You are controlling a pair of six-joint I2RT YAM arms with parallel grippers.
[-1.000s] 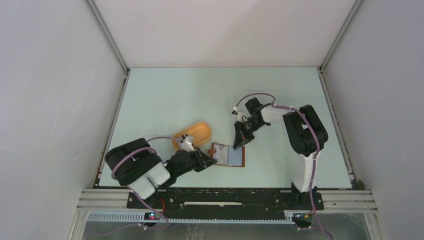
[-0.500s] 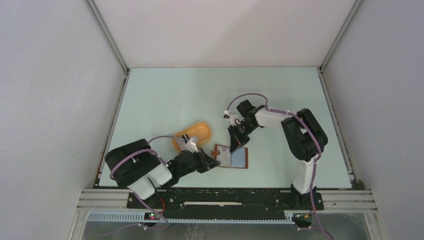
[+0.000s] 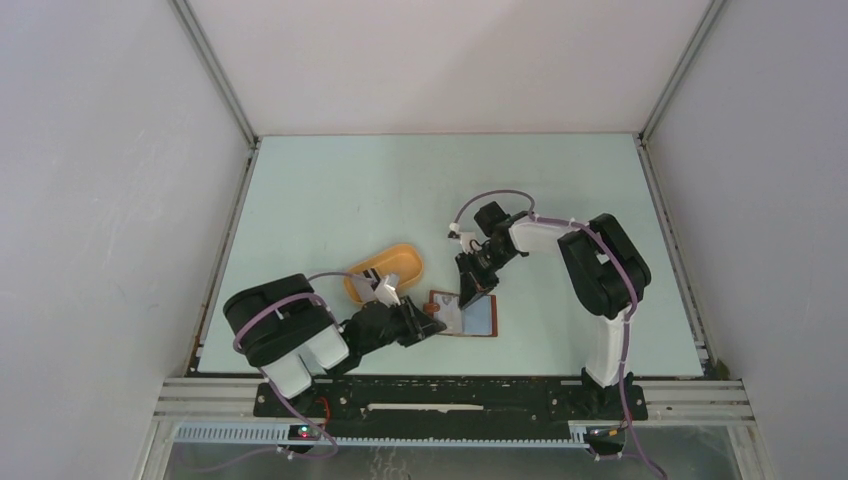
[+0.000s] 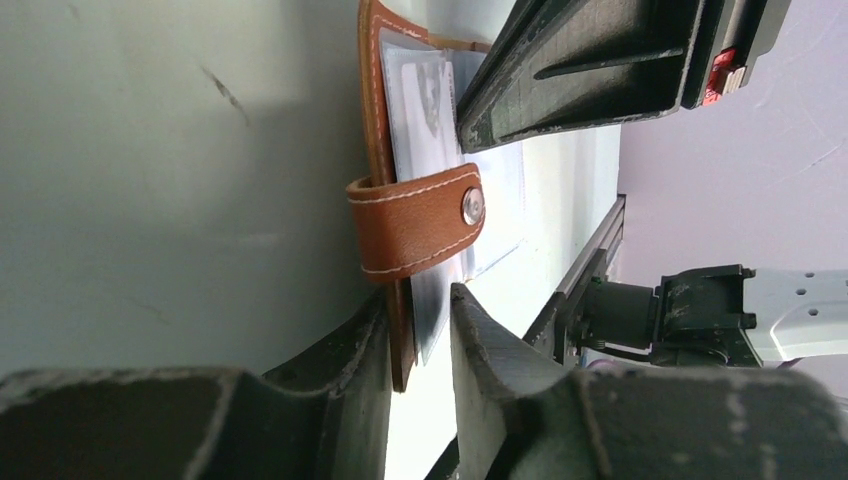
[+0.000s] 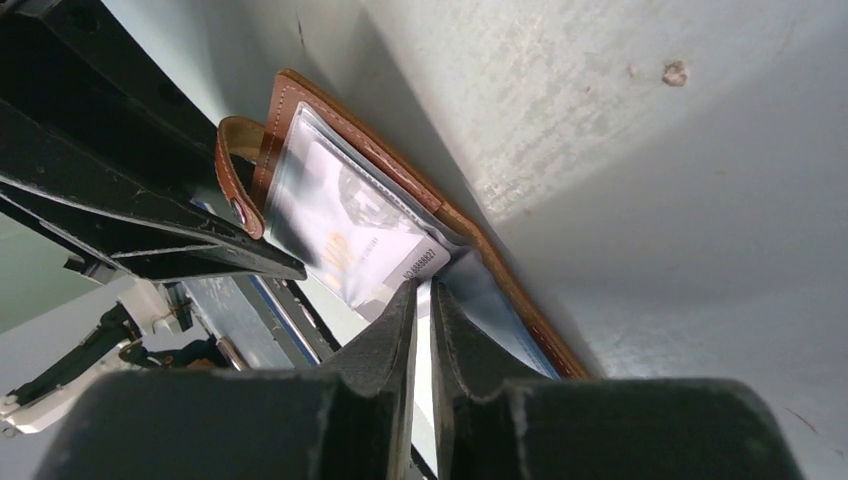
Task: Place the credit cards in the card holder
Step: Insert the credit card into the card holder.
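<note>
The card holder lies open on the surface, close to the near edge and about midway between the left and right edges, with its pale inner side facing up. The left gripper reaches in low from the holder's left side. Its jaws are slightly open around the brown border there, just beside the strap, whose metal snap curls over that same edge. The right gripper leans in from the far side, and its jaws are pressed together on the corner of a credit card. This pale card with a printed number lies slanted across the holder's clear sleeve. Whether it sits under the sleeve or on top of it cannot be told. An orange-yellow tray rests toward the far left of the holder, near it but apart.
</note>
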